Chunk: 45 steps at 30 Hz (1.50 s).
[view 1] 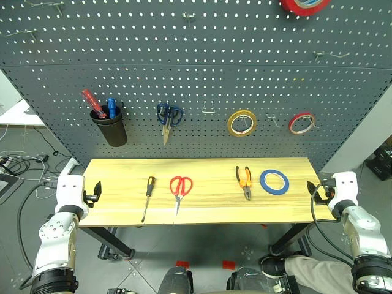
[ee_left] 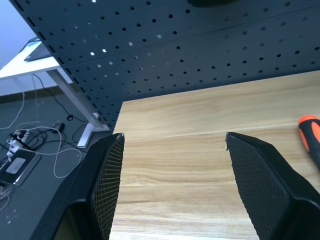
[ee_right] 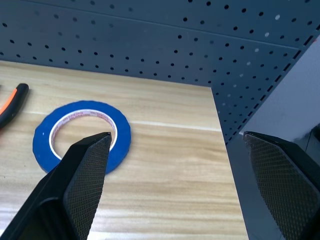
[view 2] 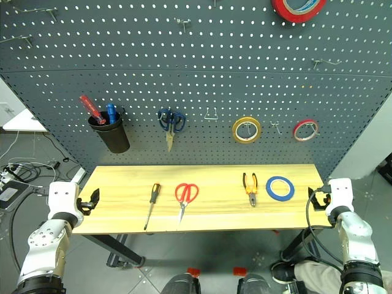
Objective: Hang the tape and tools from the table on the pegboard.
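Note:
On the wooden table [view 1: 208,211] lie, from left to right, a screwdriver [view 1: 147,197] with a black-and-orange handle, red-handled scissors [view 1: 180,189], orange-and-black pliers [view 1: 245,181] and the blue ring of tape [view 1: 274,181]. Behind them rises the dark grey pegboard [view 1: 202,67] with small metal hooks. My left gripper [view 1: 96,192] hovers open at the table's left end, nothing between its fingers [ee_left: 107,187]. At the right end my right gripper [view 1: 313,190] stands open and empty, close to the blue tape [ee_right: 82,136].
On the pegboard hang a black cup [view 1: 111,126] with tools, blue-handled scissors [view 1: 168,117], a yellow tape ring [view 1: 242,123], a red tape ring [view 1: 302,122] and a bigger red roll [view 1: 304,5] at the top. Cables [view 1: 18,162] lie on the floor at left.

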Available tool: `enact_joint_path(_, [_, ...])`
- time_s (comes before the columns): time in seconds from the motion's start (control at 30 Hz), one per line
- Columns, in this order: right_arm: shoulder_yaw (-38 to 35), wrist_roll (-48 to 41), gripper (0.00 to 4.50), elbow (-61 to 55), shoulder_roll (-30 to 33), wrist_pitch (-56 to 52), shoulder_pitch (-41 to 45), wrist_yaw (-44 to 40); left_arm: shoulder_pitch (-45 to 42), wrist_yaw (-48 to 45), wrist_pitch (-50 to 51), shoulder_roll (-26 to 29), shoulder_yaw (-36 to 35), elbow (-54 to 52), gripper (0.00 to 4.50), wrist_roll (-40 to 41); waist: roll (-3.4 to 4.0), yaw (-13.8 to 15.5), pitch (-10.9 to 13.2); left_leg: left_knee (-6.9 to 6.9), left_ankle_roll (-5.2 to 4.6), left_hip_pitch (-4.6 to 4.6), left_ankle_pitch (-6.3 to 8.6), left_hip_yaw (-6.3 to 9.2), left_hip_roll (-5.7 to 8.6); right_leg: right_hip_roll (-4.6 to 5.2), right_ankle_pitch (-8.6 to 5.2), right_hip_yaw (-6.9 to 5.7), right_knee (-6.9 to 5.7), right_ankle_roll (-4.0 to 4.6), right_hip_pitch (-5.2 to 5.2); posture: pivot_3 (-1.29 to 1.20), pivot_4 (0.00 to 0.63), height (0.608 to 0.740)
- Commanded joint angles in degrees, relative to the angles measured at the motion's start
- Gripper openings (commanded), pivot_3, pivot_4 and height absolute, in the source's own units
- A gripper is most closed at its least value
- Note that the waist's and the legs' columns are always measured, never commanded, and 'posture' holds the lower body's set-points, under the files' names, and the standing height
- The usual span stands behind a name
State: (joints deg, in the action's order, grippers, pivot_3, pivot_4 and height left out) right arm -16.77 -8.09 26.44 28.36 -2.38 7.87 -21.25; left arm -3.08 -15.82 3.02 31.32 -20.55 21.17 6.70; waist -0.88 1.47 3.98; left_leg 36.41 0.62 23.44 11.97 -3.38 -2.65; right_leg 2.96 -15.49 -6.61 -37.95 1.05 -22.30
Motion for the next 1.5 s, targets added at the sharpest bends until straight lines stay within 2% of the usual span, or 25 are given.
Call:
enact_joint_path(0.03, [-0.8,-0.6,4.5,-1.0,0.4,1.7,1.3,0.4,-0.8,-0.3,-2.3,0.9,-0.1,-0.6,3.41,-0.3,0.0,0.0,0.0,0.0,0.0,0.0,0.0,0.0,0.0,0.0,0.0,0.0,0.0,0.0,0.0,0.07,0.02,0.74])
enact_joint_path(0.3, [0.1,-0.4,4.5,-2.5,0.6,-1.1,1.1,0.0,-0.3,2.3,-1.8,0.7,-0.9,0.2,3.41,-1.4,0.0,0.0,0.0,-0.04,0.0,-0.03,0.0,-0.04,0.0,0.0,0.0,0.04,0.0,0.0,0.0,0.07,0.033,0.74])
enact_joint_path(0.43, [1.1,-2.2,4.5,-8.3,0.3,-6.2,-0.7,-2.8,2.9,-1.0,-1.3,-0.2,-1.3,-4.2,3.41,1.7,0.0,-0.1,0.4,-0.11,0.0,-0.08,0.0,-0.1,0.0,0.0,-0.01,0.13,0.0,0.01,-0.01,0.07,0.081,0.74])
enact_joint_path(0.63, [7.3,-0.7,4.5,-21.6,1.7,-14.2,-5.2,-7.3,7.3,-4.4,5.2,-2.6,0.8,-17.2,3.41,6.0,-0.24,0.0,3.1,-0.41,0.01,-0.46,0.0,-0.32,0.0,0.02,-0.1,0.47,-0.04,0.06,0.08,0.07,0.144,0.74])
enact_joint_path(0.7, [8.8,-0.5,4.5,-26.3,2.4,-16.5,-6.4,-8.2,8.2,-6.0,8.0,-1.9,2.3,-22.8,3.41,6.2,-0.3,0.1,5.0,-0.37,0.01,-0.53,0.0,-0.35,0.0,0.02,-0.1,0.53,-0.06,0.05,0.06,0.06,0.227,0.74])
enact_joint_path(0.73, [10.3,0.3,4.5,-26.7,3.1,-17.0,-5.5,-9.2,7.2,-6.9,10.2,-1.6,4.8,-25.8,3.41,5.7,-0.31,0.2,5.9,-0.41,0.03,-0.54,0.01,-0.35,-0.01,0.03,-0.12,0.55,-0.01,0.08,0.03,0.06,0.227,0.74])
enact_joint_path(0.77, [12.0,1.5,4.5,-27.4,4.1,-17.9,-4.4,-10.0,6.2,-7.8,11.1,-0.5,7.9,-28.7,3.41,3.6,-0.3,0.3,6.9,-0.41,0.07,-0.4,0.03,-0.36,0.0,0.05,-0.16,0.57,-0.01,0.16,0.01,0.04,0.277,0.74])
enact_joint_path(0.8, [13.1,1.9,4.5,-26.9,4.8,-19.3,-3.1,-11.0,5.3,-9.0,12.0,0.0,10.3,-30.6,3.41,2.7,-0.25,0.4,7.9,-0.38,0.01,-0.47,0.0,-0.39,0.03,0.05,-0.16,0.64,-0.02,0.16,0.01,0.04,0.277,0.74])
enact_joint_path(0.83, [14.1,2.2,4.5,-26.7,5.7,-20.6,-1.9,-11.7,4.7,-10.5,12.8,0.7,12.0,-32.3,3.41,2.8,-0.21,0.4,8.5,-0.39,0.02,-0.44,0.0,-0.42,0.04,0.08,-0.18,0.69,0.02,0.19,0.01,0.03,0.305,0.74])
enact_joint_path(1.0, [17.6,4.6,4.5,-19.9,8.5,-20.2,5.4,-15.0,0.8,-20.6,15.8,3.9,21.7,-36.5,3.41,3.4,-0.36,0.0,11.8,-0.44,-0.16,-0.08,0.08,-0.82,0.03,0.05,-0.05,1.08,0.04,-0.29,-0.43,0.0,0.364,0.74])
enact_joint_path(1.07, [19.4,6.2,4.5,-15.0,9.2,-18.8,9.3,-16.0,-1.8,-25.3,16.8,4.9,25.6,-37.7,3.41,4.2,-0.44,-0.1,12.7,-0.43,-0.2,0.44,0.1,-1.03,0.02,0.05,-0.09,1.25,-0.05,-0.34,-1.08,0.0,0.376,0.74])
enact_joint_path(1.27, [22.8,9.4,4.5,-3.9,9.2,-15.7,17.8,-18.4,-7.1,-31.8,16.0,5.4,30.8,-38.2,3.41,4.2,-0.52,-0.3,14.9,-0.43,-0.08,0.54,0.35,-1.39,0.02,0.08,-0.28,1.43,-0.02,-0.49,-1.24,-0.01,0.399,0.74])
enact_joint_path(1.37, [27.3,13.7,4.5,8.9,9.0,-9.4,26.1,-21.6,-10.4,-35.7,12.6,5.0,35.4,-36.6,3.41,1.8,-0.39,-0.5,15.9,-0.38,-0.12,0.53,0.5,-1.46,0.06,0.15,-0.38,1.42,0.0,-0.59,-1.21,-0.02,0.406,0.74])
enact_joint_path(1.5, [30.9,16.9,3.63,19.6,8.8,-5.8,32.9,-25.4,-11.9,-36.5,10.4,3.6,36.6,-35.3,3.43,1.2,-0.44,-0.5,16.6,-0.32,-0.16,0.53,0.53,-1.52,0.1,0.21,-0.38,1.45,-0.03,-0.59,-1.22,-0.01,0.403,0.74])
